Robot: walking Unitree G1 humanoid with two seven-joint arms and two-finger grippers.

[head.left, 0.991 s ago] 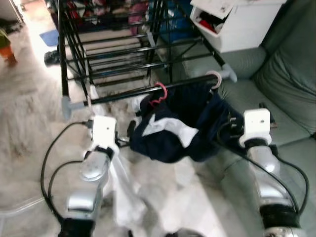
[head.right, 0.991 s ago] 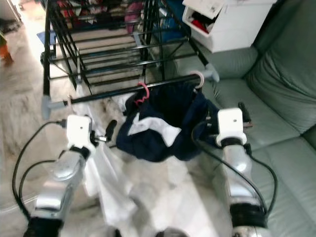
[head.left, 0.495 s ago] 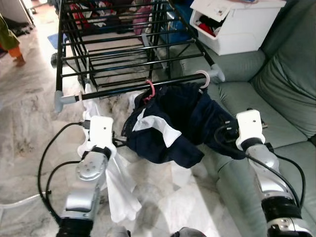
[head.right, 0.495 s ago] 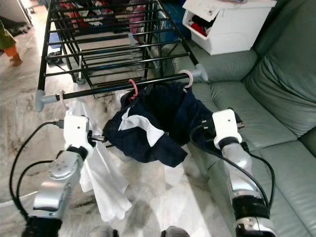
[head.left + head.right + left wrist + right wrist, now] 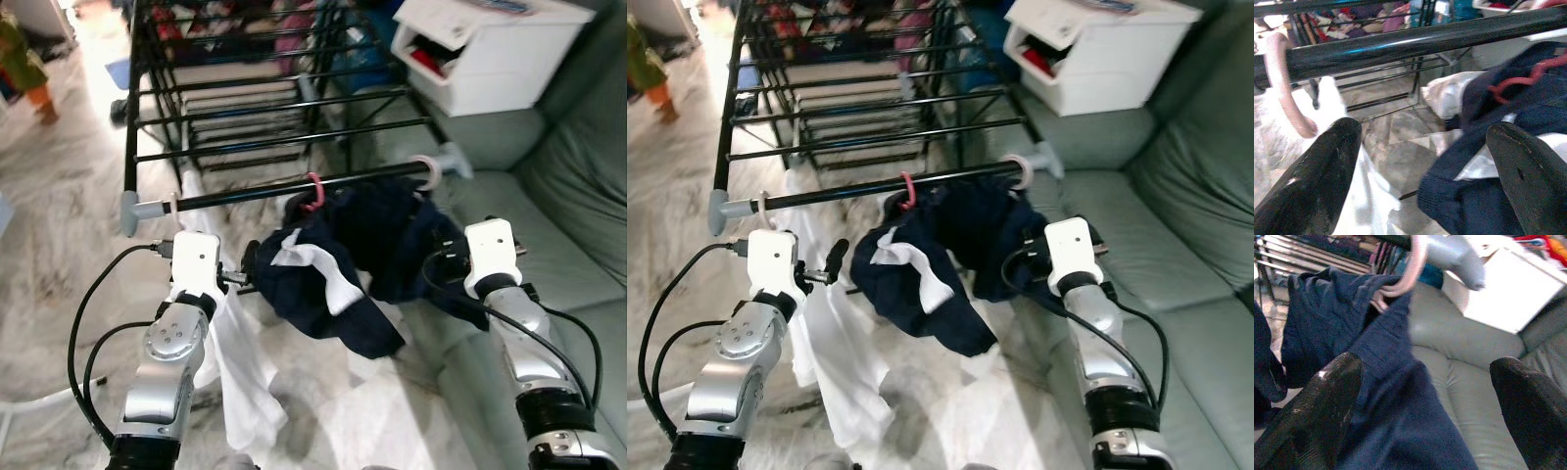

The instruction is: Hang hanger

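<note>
Left eye view: a white storage box (image 5: 495, 54) is seen at the far right with its lid raised; red and dark items are glimpsed inside, not identifiable. A black drying rack (image 5: 265, 93) stands ahead on the marble floor (image 5: 59, 255). A red hanger (image 5: 313, 191) is hooked over the front rail (image 5: 284, 191), a pink hanger (image 5: 428, 168) near the rail's right end; a navy garment (image 5: 362, 259) droops from both. A white cloth (image 5: 235, 372) hangs beside the left arm. A grey-green sofa (image 5: 568, 215) lies to the right.

Right eye view: the left gripper (image 5: 835, 262) is held just below the rail, beside the garment.

Left wrist view: the fingers (image 5: 1317, 181) are spread apart, nothing between them; another pink hook (image 5: 1283, 83) sits on the rail.

Right wrist view: the right gripper (image 5: 1425, 396) is released, fingers wide, the navy cloth just ahead.
</note>
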